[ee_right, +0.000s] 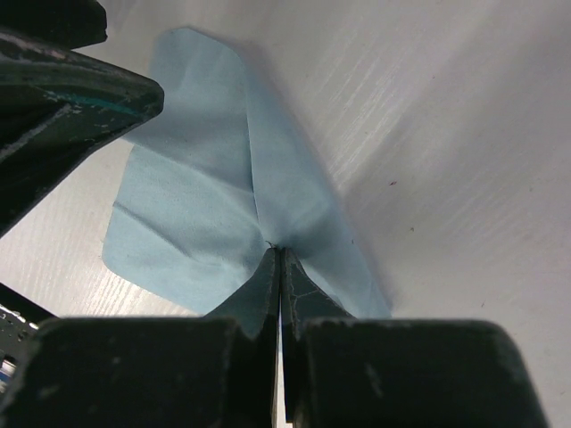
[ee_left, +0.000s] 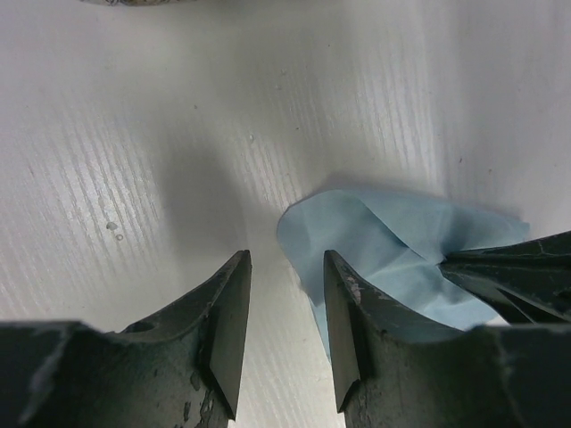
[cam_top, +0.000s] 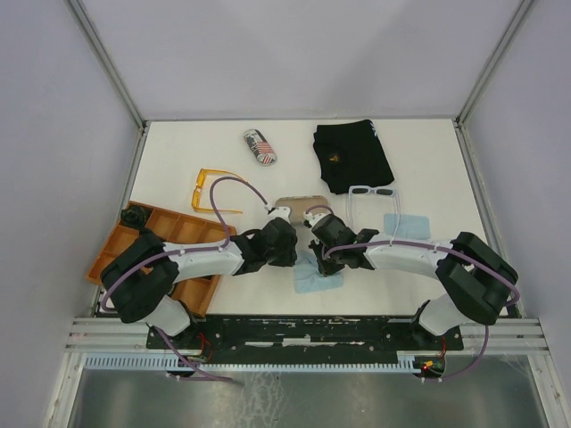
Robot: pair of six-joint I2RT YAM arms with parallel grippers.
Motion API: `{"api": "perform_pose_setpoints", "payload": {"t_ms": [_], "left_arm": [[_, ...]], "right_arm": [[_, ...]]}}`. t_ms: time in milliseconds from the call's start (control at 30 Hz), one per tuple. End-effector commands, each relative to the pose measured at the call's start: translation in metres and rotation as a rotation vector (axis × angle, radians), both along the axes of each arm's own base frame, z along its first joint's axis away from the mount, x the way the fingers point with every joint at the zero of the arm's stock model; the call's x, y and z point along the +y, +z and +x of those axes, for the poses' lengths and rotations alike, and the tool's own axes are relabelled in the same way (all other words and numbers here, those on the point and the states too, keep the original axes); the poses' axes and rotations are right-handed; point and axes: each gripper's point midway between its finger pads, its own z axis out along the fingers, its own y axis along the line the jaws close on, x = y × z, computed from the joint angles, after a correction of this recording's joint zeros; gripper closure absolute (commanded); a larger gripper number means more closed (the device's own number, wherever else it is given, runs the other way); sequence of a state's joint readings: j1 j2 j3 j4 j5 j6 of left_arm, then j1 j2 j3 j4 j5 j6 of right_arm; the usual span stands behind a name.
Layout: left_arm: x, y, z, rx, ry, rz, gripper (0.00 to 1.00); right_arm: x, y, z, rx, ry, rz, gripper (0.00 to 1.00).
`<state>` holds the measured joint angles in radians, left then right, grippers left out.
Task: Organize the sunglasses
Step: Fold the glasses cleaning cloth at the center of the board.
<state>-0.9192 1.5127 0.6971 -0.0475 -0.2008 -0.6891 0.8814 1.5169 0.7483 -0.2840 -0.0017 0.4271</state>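
Note:
The orange-amber sunglasses (cam_top: 214, 191) lie open on the table left of centre. The white sunglasses with dark lenses (cam_top: 373, 193) lie right of centre, by the black pouch. My right gripper (ee_right: 280, 252) is shut on a light blue cloth (ee_right: 192, 201) at the table's near middle; the cloth also shows in the top view (cam_top: 314, 278). My left gripper (ee_left: 285, 263) is open and empty, its right finger (ee_left: 343, 312) at the cloth's left edge (ee_left: 375, 245). Both grippers meet over the cloth (cam_top: 299, 250).
A printed oval case (cam_top: 260, 146) lies at the back. A tan case (cam_top: 299, 207) sits just behind the grippers. A black pouch (cam_top: 351, 153) is back right. A second blue cloth (cam_top: 407, 225) lies at right. An orange tray (cam_top: 169, 234) stands at left.

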Motion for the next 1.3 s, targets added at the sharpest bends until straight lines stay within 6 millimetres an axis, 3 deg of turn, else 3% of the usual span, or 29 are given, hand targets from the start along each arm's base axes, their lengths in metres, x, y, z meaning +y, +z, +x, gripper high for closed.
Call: {"api": "perform_pose_setpoints", "payload": {"t_ms": [0, 567, 833, 1000, 1267], "left_arm": [[-0.012, 0.011, 0.011, -0.036, 0.033, -0.017, 0.55], [-0.012, -0.013, 0.006, -0.02, 0.037, 0.082, 0.6], [-0.007, -0.031, -0.012, 0.001, 0.028, 0.146, 0.61], [-0.004, -0.04, -0.018, 0.013, 0.032, 0.156, 0.67], [-0.01, -0.034, -0.014, -0.01, 0.016, 0.144, 0.79]], "right_arm": [[0.008, 0.011, 0.005, -0.029, -0.009, 0.058, 1.0], [0.007, 0.012, 0.004, -0.025, -0.005, 0.062, 1.0], [0.007, 0.013, 0.005, -0.027, -0.009, 0.064, 1.0], [0.006, 0.012, 0.005, -0.027, -0.011, 0.062, 1.0], [0.004, 0.012, 0.004, -0.026, -0.014, 0.061, 1.0]]}}
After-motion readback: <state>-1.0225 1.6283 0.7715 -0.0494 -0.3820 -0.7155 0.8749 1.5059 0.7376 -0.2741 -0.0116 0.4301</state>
